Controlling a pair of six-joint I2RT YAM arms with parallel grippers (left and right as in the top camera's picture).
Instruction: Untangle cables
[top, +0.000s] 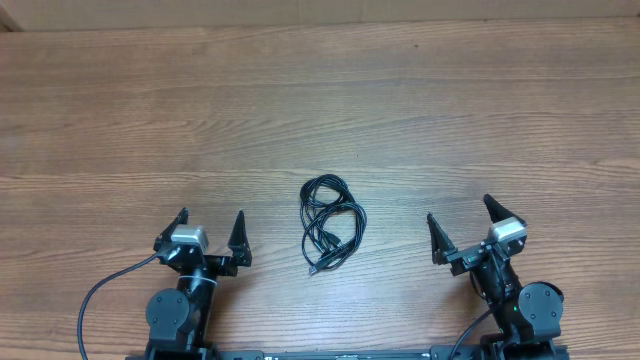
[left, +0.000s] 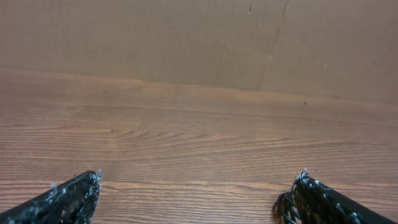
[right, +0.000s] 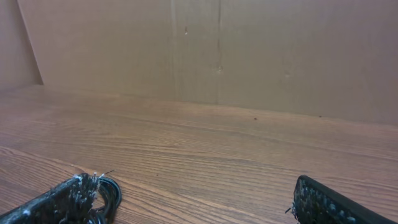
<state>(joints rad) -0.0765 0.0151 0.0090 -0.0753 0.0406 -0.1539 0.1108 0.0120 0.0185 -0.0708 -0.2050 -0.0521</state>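
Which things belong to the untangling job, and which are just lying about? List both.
Job: cables, bundled between the arms; left claw, open; right claw, open.
Not the job: wooden table; thick arm cable; cardboard wall.

Glossy black on the cables (top: 330, 222) at frame centre. Warm brown with darker streaked grain across the table (top: 320, 100). Matte black on left gripper (top: 210, 222) and right gripper (top: 461, 215), low in frame. Plain tan on the wall (left: 186, 37) along the top.

Wooden table (top: 320, 100) (visible grain), brown cardboard wall (right: 249, 56) behind.
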